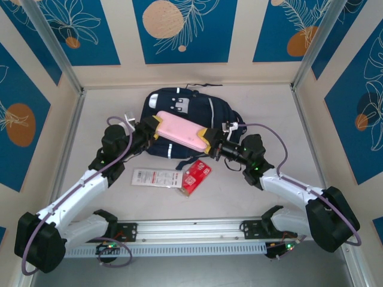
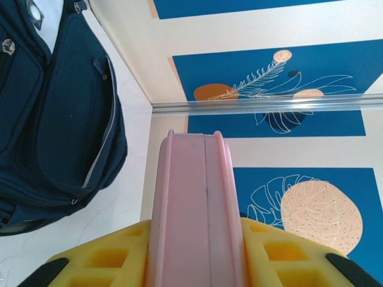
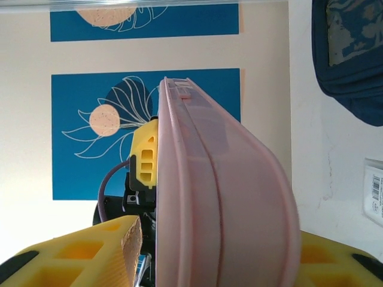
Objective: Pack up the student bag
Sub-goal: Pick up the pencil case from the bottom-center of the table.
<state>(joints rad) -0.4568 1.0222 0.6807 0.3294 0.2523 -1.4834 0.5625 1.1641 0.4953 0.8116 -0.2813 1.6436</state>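
Observation:
The student bag, a navy backpack with white stripes, lies flat at the back middle of the table; it also shows in the wrist views. A long pink case hangs level above the bag's near edge. My left gripper is shut on the case's left end; both yellow fingers press its sides. My right gripper straddles the other end of the case. One pad stands a little off the case; the other finger lies against it. Across the case, the left gripper's yellow finger shows.
A flat white packet and a red box lie on the table in front of the bag, between the arms. The packet's edge appears in the right wrist view. Patterned walls enclose the table; a metal rail runs along the near edge.

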